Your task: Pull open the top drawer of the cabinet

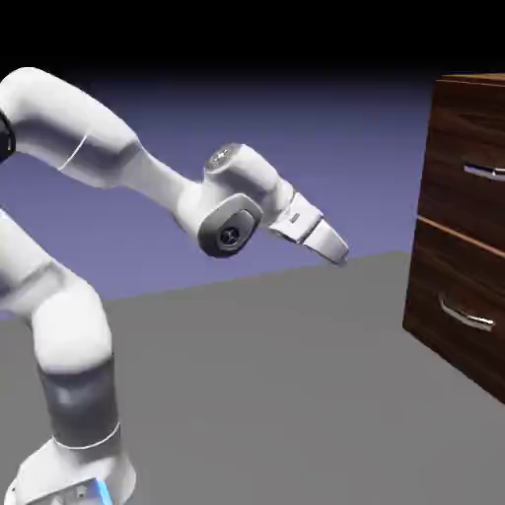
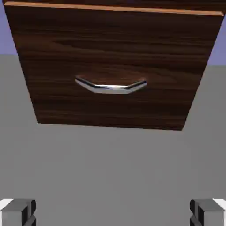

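Gripper [image 2: 113, 212] noted with fingers spread wide, nothing between them, well apart from the cabinet [image 1: 462, 217]. Top drawer [image 1: 468, 163] seen shut at the exterior view's right, above its twin; its handle [image 1: 485, 173] is best approached by raising and levelling the hand first, the lower handle [image 1: 466, 314] being avoided.

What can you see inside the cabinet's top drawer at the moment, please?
Nothing inside shows: the top drawer is closed, so its front hides whatever it may hold. Only the wood-grain front and its silver handle are visible.
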You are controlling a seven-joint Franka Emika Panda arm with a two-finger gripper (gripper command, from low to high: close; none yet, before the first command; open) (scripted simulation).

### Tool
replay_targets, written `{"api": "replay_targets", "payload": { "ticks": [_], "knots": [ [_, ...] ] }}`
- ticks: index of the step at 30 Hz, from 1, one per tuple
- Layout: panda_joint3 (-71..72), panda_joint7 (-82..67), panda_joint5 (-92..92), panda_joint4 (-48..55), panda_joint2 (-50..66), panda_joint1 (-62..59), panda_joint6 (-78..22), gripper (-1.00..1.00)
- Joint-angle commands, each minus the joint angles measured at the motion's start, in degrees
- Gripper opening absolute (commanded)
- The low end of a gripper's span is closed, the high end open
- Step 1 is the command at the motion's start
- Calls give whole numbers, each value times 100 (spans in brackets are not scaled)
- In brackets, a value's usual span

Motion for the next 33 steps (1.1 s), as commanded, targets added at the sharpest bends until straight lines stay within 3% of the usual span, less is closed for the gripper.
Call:
{"api": "replay_targets", "payload": {
  "ticks": [1,33],
  "knots": [
    [-127,-21,-250,106,-75,191,-51,0],
    [-4181,-694,-8223,3498,-2475,6301,-1677,0]
  ]
}}
